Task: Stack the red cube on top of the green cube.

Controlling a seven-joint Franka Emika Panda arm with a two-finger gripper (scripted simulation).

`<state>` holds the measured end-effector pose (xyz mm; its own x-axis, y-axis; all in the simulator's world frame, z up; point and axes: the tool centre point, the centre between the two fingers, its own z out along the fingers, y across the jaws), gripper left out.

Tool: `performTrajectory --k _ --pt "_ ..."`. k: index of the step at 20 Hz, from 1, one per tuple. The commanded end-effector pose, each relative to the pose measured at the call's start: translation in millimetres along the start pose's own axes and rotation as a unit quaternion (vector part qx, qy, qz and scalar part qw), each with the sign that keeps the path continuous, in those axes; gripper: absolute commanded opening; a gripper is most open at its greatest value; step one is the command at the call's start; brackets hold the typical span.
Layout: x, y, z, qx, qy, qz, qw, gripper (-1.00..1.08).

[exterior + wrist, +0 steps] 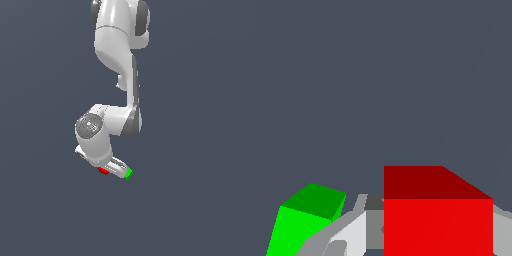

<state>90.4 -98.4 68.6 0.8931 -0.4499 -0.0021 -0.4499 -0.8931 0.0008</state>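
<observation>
The Panda arm (pixel 117 55) comes down from the top of the exterior view in smooth, glossy white segments with dark grey joint bands, bends at a rounded elbow and ends in a wrist with a grey ribbed disc on its cap. Below that wrist the tool (pixel 114 169) lies low over the desk (pixel 200 200), a flat, matte slate-blue surface with no texture or markings. The red cube (pixel 103 171) shows as a small, plain, bright red block at the tool's lower edge, toward the exterior view's left; the green cube (pixel 128 172), equally small and flat-coloured, peeks out at the tool's tip, toward the exterior view's right, so the two cubes are close together with the tool's white body between them. In the wrist view the red cube (pixel 438 225) looms large and sharp-edged, with a darker top face and a bright front face, sitting between pale grey fingers (pixel 346 235) whose angular, faceted forms appear on both sides of it. The green cube (pixel 301 225) stands apart to one side, turned at an angle, outside the fingers. Whether the fingers actually press on the red cube cannot be told from either view.
</observation>
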Motion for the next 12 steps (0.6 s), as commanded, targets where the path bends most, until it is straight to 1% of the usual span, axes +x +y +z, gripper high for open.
performTrajectory --k 1,6,12 --pt "0 0 -19 0.001 0.001 0.0 1.0 -1.0" --pt "0 0 -44 0.001 0.001 0.0 1.0 -1.0" --pt "2 0 -51 0.001 0.001 0.0 1.0 -1.0"
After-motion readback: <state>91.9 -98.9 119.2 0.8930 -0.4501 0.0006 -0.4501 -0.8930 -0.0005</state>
